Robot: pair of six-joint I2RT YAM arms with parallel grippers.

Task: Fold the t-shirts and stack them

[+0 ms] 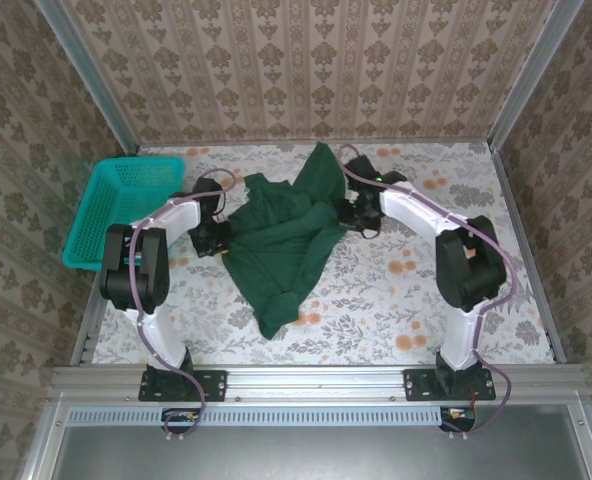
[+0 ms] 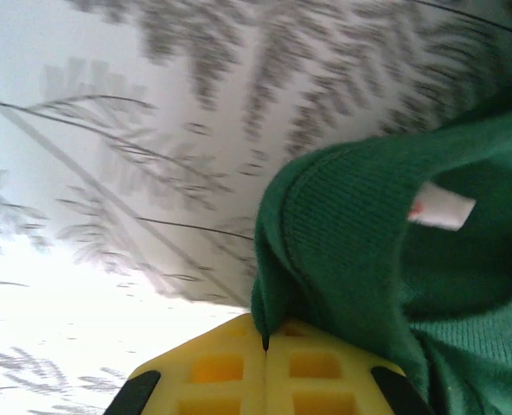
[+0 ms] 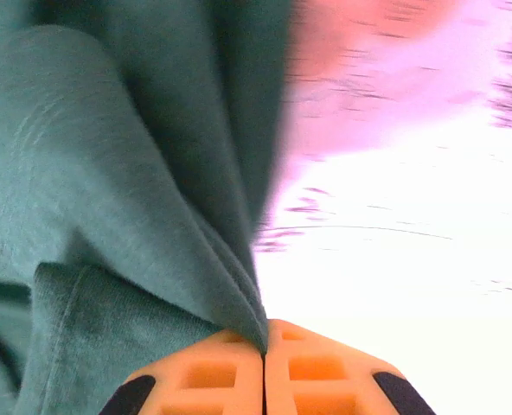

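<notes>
Top external: t-shirt (image 1: 281, 235) seemingly off basket (image 1: 116, 210)

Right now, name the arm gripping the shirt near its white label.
The left fingers, shut on the shirt beside the label; the right fingers pinch plain cloth.

Dark green t-shirt (image 1: 286, 235): soft knit cloth, crumpled, unfolded. Lies at centre of overhead frame, bunched in ridges across middle, narrow tail reaching upper centre, wider flap trailing toward lower centre. Left wrist view: ribbed collar (image 2: 325, 199) at right of frame, white label (image 2: 442, 210) inside. Right wrist view: draped folds over left half, stitched hem lower left.
</notes>
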